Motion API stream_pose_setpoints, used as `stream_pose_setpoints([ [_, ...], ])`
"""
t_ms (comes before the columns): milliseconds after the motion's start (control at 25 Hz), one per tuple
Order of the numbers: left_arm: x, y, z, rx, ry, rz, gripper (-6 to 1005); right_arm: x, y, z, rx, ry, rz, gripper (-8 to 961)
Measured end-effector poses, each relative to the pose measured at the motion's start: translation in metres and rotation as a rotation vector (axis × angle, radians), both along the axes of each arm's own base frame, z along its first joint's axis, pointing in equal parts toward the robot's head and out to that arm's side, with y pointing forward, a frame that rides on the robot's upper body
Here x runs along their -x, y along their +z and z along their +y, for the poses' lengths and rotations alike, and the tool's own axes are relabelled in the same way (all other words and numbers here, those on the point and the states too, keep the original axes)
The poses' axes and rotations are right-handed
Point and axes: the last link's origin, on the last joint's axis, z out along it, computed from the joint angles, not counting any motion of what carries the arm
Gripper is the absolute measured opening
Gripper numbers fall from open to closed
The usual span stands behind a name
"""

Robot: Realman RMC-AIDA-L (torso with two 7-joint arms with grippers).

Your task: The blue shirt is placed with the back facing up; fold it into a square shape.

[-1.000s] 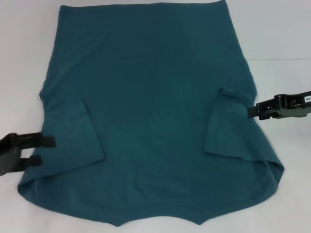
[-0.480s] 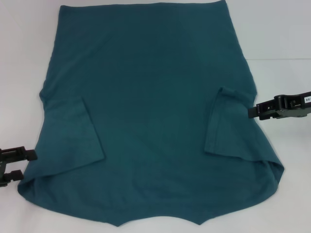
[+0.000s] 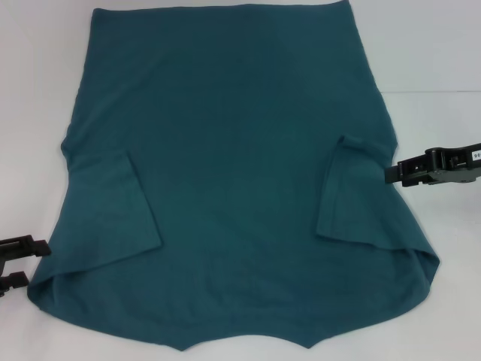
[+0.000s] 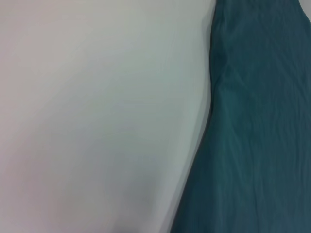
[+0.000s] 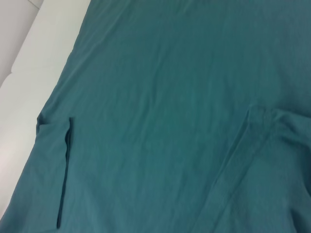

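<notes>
Retreating toward its own side, the left gripper (image 3: 19, 263) has drawn off the dark teal-blue cotton shirt (image 3: 233, 173), fingers apart and empty; the right gripper (image 3: 398, 171) hovers half open at the folded sleeve. Both sleeves lie folded inward on the white table (image 3: 436, 53). Both wrist views show bare tabletop beside the shirt's edge.

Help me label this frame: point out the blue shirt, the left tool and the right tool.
blue shirt (image 3: 233, 150): head view, middle of its plain back.
left tool (image 3: 21, 263): head view, gap between its two black fingers.
right tool (image 3: 394, 174): head view, its fingertip end beside the shirt's edge.
</notes>
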Motion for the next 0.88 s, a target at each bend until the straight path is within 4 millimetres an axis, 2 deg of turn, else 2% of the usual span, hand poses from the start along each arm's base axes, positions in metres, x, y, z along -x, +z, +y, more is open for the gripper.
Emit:
stream_pose_setpoints([
  [880, 0.0059, -0.0043, -0.0070, 0.003, 0.006, 0.010, 762, -0.0004, 0.0011, 0.0008, -0.005, 0.000, -0.003, 460],
])
